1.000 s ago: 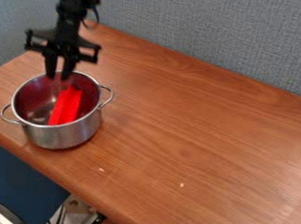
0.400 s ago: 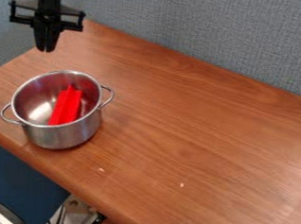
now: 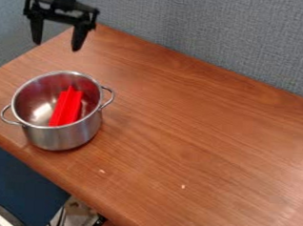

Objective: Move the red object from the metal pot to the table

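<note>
The gripper (image 3: 57,34) hung spread wide and unladen beyond the metal pot (image 3: 59,110), perhaps for clearance over its rim; the red object (image 3: 67,107) leaned inside, toward the right wall.

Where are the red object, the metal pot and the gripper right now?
red object (image 3: 67,107): camera view, its upper face
metal pot (image 3: 66,137): camera view, outer front wall
gripper (image 3: 57,37): camera view, midway between its fingertips

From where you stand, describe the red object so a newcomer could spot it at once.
On the wooden table, near its left edge in the picture, sits a shiny steel pot with two side handles. Inside it leans a bright red elongated block, the only red thing against silver walls.
</note>
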